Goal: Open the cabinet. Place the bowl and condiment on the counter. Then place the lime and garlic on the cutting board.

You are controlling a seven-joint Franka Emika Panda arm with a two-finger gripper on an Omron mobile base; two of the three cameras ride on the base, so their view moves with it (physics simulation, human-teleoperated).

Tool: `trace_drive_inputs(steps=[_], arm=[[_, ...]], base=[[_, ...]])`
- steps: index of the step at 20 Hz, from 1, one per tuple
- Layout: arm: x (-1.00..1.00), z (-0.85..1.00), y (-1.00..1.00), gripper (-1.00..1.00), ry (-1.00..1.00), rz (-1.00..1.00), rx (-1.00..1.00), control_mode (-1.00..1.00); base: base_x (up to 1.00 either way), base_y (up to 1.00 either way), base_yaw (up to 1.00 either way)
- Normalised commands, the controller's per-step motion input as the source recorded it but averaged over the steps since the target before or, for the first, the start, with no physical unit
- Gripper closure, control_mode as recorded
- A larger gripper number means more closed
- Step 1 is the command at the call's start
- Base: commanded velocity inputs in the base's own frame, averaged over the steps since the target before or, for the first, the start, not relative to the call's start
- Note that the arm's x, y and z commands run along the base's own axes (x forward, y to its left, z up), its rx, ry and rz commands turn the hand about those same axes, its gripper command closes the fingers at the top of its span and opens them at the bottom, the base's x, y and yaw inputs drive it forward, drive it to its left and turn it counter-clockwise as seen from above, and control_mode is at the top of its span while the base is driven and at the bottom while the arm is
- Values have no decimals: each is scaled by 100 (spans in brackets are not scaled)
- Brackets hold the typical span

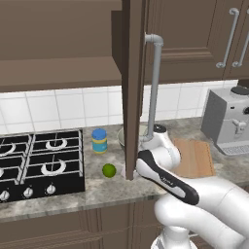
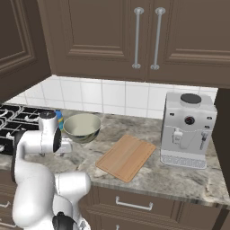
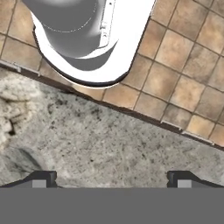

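The cabinet (image 1: 133, 87) door stands swung open over the counter (image 1: 104, 192), edge-on to the left base view. On the counter stand the condiment (image 1: 99, 141) and the bowl (image 2: 81, 126), with the lime (image 1: 109, 170) lying in front of them. To the right lies the cutting board (image 2: 126, 157), bare. My gripper (image 3: 111, 178) is open with nothing between its tips, and it points down at the counter (image 3: 87, 144) near its front edge. My wrist is low beside the bowl. The garlic is out of view.
A black gas stove (image 1: 39, 160) takes up the counter's left end. A silver coffee machine (image 2: 187, 130) stands right of the board. More wall cabinet doors (image 2: 134, 36) above are closed. Brown floor tiles (image 3: 183, 65) lie beyond the counter edge.
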Motion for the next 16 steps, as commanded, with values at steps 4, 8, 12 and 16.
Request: trace_drive_inputs(steps=[4,8,12,16], arm=[[22,-10,1,-100,0,0,-1,-100],[22,-8,4,-100,0,0,-1,-100],[18,-9,5,-100,0,0,-2,-100],[16,-12,1,-100,0,0,-1,-100]], base=[[0,0,0],[0,0,0],[0,0,0],[0,0,0]])
